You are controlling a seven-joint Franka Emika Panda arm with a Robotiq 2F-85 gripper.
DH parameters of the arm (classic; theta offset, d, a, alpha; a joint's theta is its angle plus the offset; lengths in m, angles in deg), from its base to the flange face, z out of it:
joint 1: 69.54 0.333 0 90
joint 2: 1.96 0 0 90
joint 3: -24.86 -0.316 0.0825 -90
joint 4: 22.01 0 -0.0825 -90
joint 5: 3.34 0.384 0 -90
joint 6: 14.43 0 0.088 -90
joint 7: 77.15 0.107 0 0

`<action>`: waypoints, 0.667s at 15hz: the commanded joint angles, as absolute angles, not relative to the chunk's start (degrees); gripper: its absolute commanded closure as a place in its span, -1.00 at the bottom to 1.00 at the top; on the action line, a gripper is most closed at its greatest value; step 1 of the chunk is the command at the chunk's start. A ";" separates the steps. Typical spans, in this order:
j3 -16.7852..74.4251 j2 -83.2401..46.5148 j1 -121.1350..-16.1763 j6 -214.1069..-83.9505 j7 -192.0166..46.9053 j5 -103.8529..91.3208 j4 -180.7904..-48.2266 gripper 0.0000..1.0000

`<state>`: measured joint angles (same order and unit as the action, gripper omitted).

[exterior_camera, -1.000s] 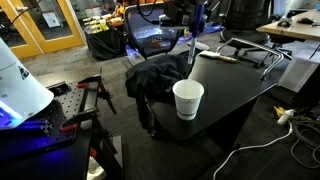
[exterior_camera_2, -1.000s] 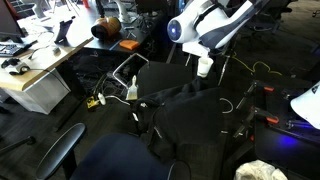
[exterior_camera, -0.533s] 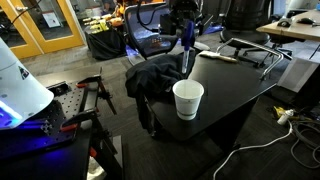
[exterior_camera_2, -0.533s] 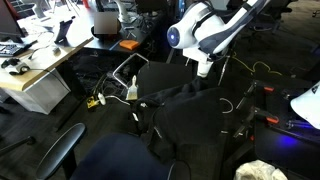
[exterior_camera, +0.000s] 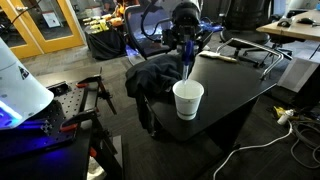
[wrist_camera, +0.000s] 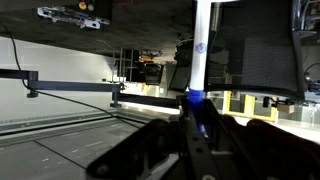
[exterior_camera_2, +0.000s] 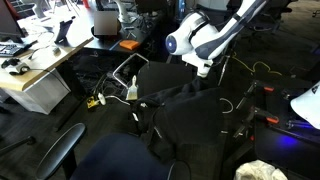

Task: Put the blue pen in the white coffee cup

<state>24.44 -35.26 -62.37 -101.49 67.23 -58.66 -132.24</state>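
- Wrist view is showing the jaws clamped on the blue pen, with its lighter shaft running toward the top of the picture.
- In an exterior view the Panda arm is coming down over the black bench. Over the last second it has been carrying the blue pen from well above to just over the white coffee cup, tip pointing down and seemingly not yet inside.
- The white coffee cup is standing upright near the bench's front edge, beside a dark jacket hanging over the side edge. A tan brush is lying near the far edge.
- The carry is looking nearly finished. What is remaining is centring the tip over the mouth and letting go, and an off-centre drop could be tipping the light cup.
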 commanded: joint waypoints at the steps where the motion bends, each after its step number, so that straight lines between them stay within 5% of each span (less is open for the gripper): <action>1: 24.78 -38.53 -63.18 -102.70 68.78 -57.90 -129.09 0.92; 10: 25.20 -46.33 -63.45 -104.71 67.95 -57.62 -121.97 0.92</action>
